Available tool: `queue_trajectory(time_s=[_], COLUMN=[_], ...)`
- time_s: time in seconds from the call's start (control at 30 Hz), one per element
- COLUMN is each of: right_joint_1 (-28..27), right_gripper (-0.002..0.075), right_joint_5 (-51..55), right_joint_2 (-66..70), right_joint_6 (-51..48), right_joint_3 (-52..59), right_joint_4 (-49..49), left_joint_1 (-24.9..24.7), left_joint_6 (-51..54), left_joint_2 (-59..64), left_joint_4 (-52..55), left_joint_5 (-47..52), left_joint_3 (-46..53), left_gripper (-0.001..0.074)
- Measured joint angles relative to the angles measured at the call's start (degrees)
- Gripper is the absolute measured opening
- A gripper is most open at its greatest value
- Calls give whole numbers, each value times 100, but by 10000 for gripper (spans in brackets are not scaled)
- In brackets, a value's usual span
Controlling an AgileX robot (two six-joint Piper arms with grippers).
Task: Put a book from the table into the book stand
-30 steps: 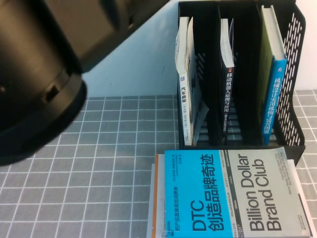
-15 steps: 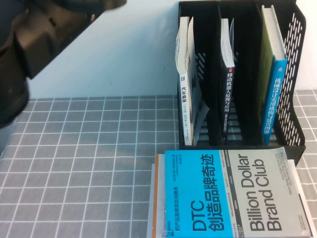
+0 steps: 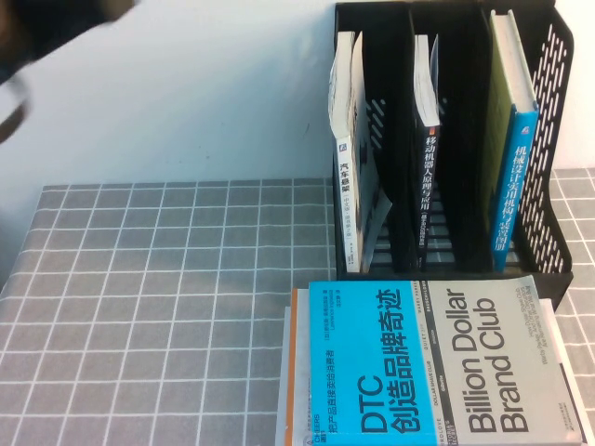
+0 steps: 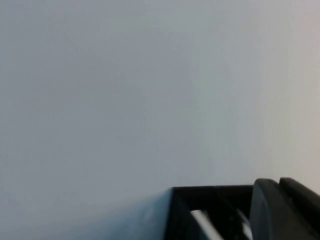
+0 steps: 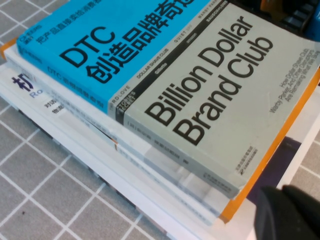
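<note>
The book, pale yellow-green with a blue spine, stands upright in the right slot of the black book stand at the table's back right. My left arm is a dark blur at the top left corner of the high view, far from the stand. In the left wrist view my left gripper looks shut and empty, with the stand's top edge behind it. My right gripper looks shut and empty, low beside the stack of books on the grey grid table.
A white-spined book stands in the stand's left slot and a dark book in the middle slot. The cyan-and-grey "Billion Dollar Brand Club" book tops a stack at the front right, also in the right wrist view.
My left arm has pulled back up and to the left, from covering the high view's left side to just its top left corner. The books have not moved.
</note>
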Motion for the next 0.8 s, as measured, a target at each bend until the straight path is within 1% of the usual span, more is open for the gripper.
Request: queue_trajectory(time_s=[0.17,0.33,0.4,0.47,0.6,0.7,0.8], right_joint_1=[0,0,0,0,0,0,0], right_gripper=[-3,-3,-3,-3,-3,-3,-3], right_joint_5=[0,0,0,0,0,0,0], right_joint_2=[0,0,0,0,0,0,0], right_joint_6=[0,0,0,0,0,0,0], right_joint_3=[0,0,0,0,0,0,0], right_joint_4=[0,13,39,61,96,96,96], left_joint_1=[456,802,1026,1285,1821,2162,2319], left_joint_6=[-110,193,328,486,964,1374,1619], left_joint_2=[-1143,-2397,-2912,-3350,-4248,-4732,-4993], left_joint_4=[148,144,-62,-540,-1461,-1657,-1686], left_joint_5=[-615,-936,-1096,-1316,-1538,-1357,-1185], left_joint_3=[1476,3140,3768,4246,5068,5457,5626], left_gripper=[-3,-3,-3,-3,-3,-3,-3])
